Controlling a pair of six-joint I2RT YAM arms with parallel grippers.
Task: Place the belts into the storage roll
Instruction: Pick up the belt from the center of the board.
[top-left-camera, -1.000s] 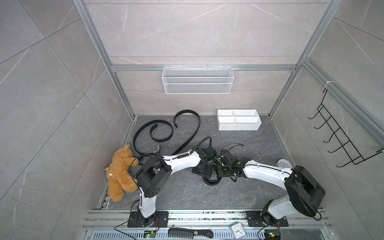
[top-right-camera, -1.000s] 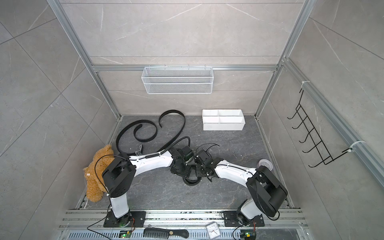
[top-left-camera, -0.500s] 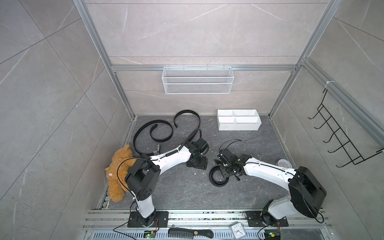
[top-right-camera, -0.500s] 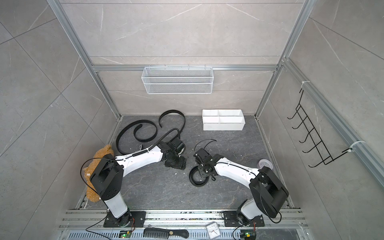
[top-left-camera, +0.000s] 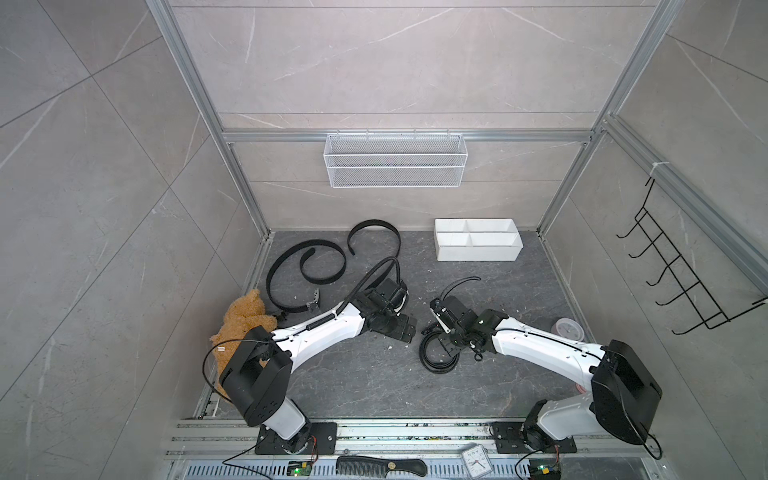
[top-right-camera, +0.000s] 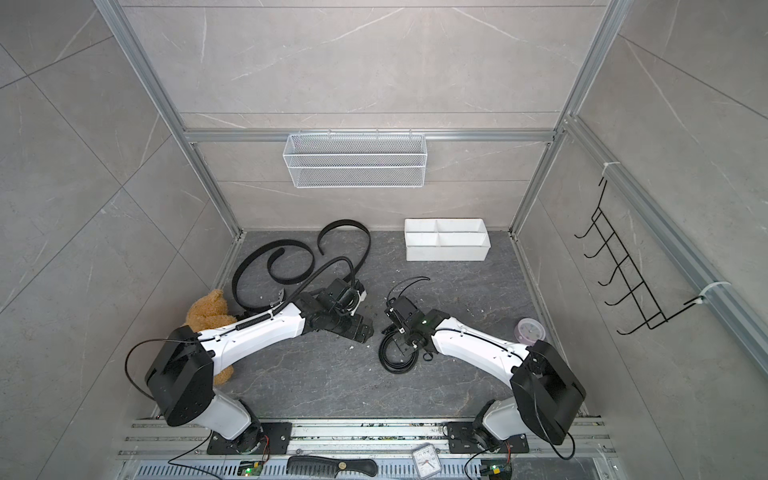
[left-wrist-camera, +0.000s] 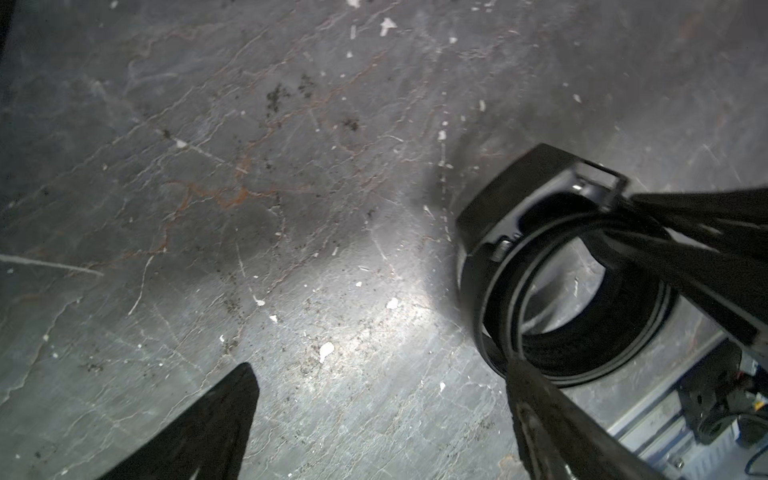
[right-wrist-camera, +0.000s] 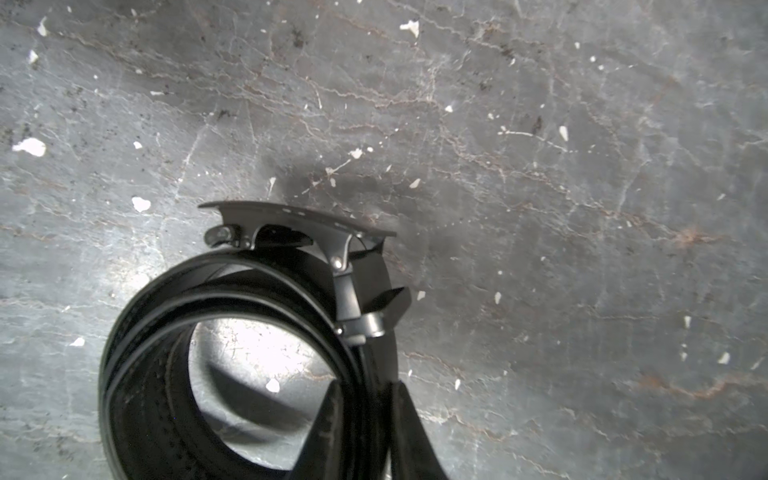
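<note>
A coiled black belt (top-left-camera: 435, 369) (top-right-camera: 395, 370) lies mid-floor, with its buckle (right-wrist-camera: 291, 224) on the far side of the coil. My right gripper (top-left-camera: 446, 348) (right-wrist-camera: 368, 419) is shut on the coil's stacked layers. My left gripper (top-left-camera: 401, 329) (left-wrist-camera: 382, 415) stands open just left of the coil, apart from it, with only bare floor between its fingers. In the left wrist view the coiled belt (left-wrist-camera: 478, 249) sits beside one of its fingertips (left-wrist-camera: 536, 407). Two more belts (top-left-camera: 286, 266) (top-left-camera: 374, 225) lie uncoiled at the back left. The storage roll (top-left-camera: 478, 252) (top-right-camera: 446, 252) sits at the back right, its compartments empty.
A teddy bear (top-left-camera: 245, 320) lies against the left wall beside the left arm. A wire-mesh basket (top-left-camera: 395, 166) hangs on the back wall and a black hook rack (top-left-camera: 681, 282) on the right wall. A small round clock (top-left-camera: 568, 329) sits by the right arm. A comb (top-left-camera: 380, 466) and an alarm clock (top-left-camera: 478, 457) lie on the front rail.
My left gripper has let go of the coiled belt, drawn back to the left and opened wide. The right gripper keeps its hold on the coil.
</note>
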